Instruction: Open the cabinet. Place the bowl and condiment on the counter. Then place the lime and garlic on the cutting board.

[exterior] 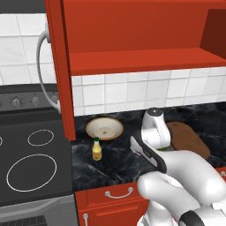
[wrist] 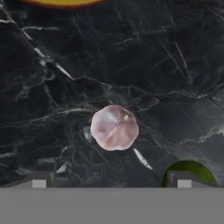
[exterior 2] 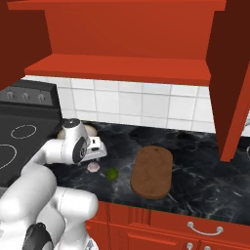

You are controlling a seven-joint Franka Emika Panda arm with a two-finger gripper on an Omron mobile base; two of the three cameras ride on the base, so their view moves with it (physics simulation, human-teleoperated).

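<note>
The cabinet (exterior: 141, 62) stands open, its red shelf (exterior 2: 122, 68) bare. On the black counter (exterior: 114, 163) sit the beige bowl (exterior: 104, 128) and, just in front of it, the yellow condiment (exterior: 96, 149). The garlic (wrist: 114, 127) lies on the counter (wrist: 65, 65) directly below my gripper (wrist: 111, 183), which is open, with its tips wide apart on either side of the bulb and not touching it. In the right base view the gripper (exterior 2: 93, 160) hovers just above the garlic (exterior 2: 93, 167). The lime (exterior 2: 112, 173) rests close beside it, left of the brown cutting board (exterior 2: 152, 172).
The stovetop (exterior: 31, 163) borders the counter on the left. One open cabinet door (exterior: 59, 66) hangs above the stove's edge, the other door (exterior 2: 232, 88) juts out at the right. Red drawers (exterior: 114, 198) run below the counter's front edge.
</note>
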